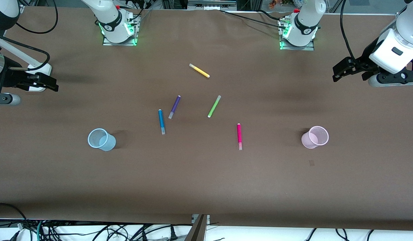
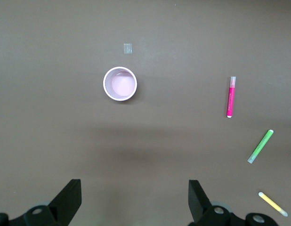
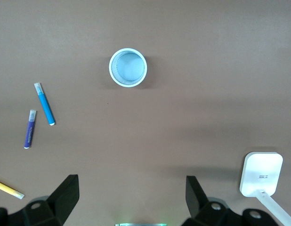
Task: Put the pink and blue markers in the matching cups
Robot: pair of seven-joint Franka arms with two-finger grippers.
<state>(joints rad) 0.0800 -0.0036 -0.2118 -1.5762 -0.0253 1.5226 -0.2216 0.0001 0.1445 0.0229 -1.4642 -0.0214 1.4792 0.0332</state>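
Observation:
The pink marker (image 1: 239,136) lies flat on the brown table, between the middle and the pink cup (image 1: 315,137), which stands upright toward the left arm's end. The blue marker (image 1: 161,121) lies flat beside the light blue cup (image 1: 101,139), which stands upright toward the right arm's end. My left gripper (image 1: 337,73) hangs open and empty above its end of the table; its wrist view shows the pink cup (image 2: 120,84) and pink marker (image 2: 231,96). My right gripper (image 1: 54,84) hangs open and empty above its end; its wrist view shows the blue cup (image 3: 128,67) and blue marker (image 3: 44,104).
A purple pen (image 1: 174,106) lies close beside the blue marker. A green pen (image 1: 214,106) and a yellow pen (image 1: 199,70) lie farther from the front camera. A white stand base (image 1: 39,72) sits under the right gripper. A small tape patch (image 1: 311,163) lies near the pink cup.

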